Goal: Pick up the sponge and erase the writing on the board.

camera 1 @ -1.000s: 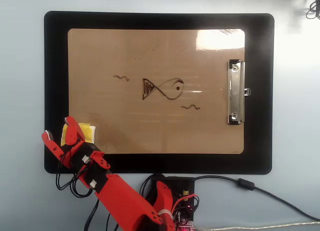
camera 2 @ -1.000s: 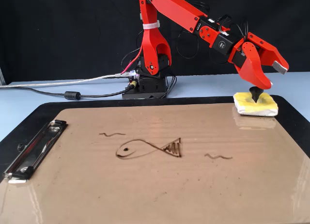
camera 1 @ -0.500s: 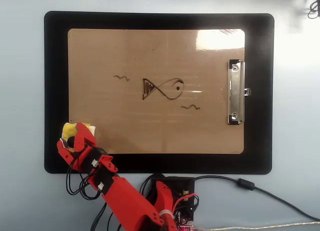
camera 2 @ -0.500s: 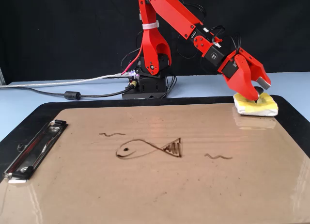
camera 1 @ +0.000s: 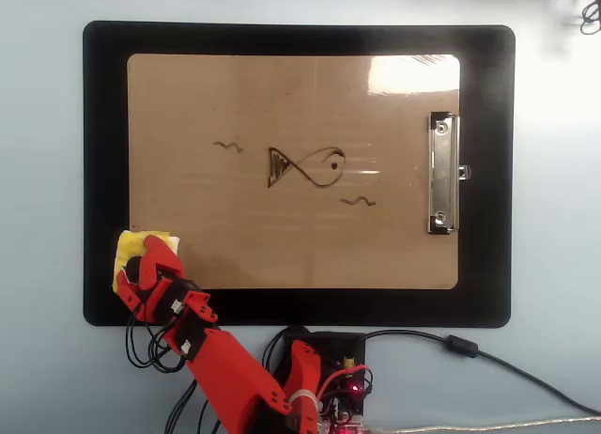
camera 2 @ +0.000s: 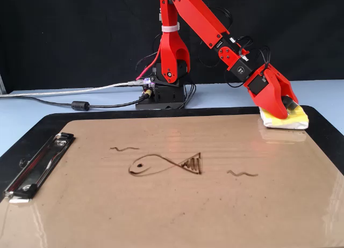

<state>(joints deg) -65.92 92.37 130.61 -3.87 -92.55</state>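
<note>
Board [camera 2: 161,205], glossy tan, flat, nearest in the fixed view; writing [camera 2: 166,165], a thin dark fish with squiggles, intact; at the far corner the gripper [camera 2: 284,109] has dropped and narrowed its jaws onto the soft yellow sponge [camera 2: 293,119], apparently gripping its knob; the lift appears next.

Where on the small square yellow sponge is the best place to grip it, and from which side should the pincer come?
Grip the small square yellow sponge from above, probably at its middle, where the pincer already sits. It lies flat at a corner of the glossy tan clipboard, so its thin edges offer little hold from the side. What the jaws close on is hidden in both views.
</note>
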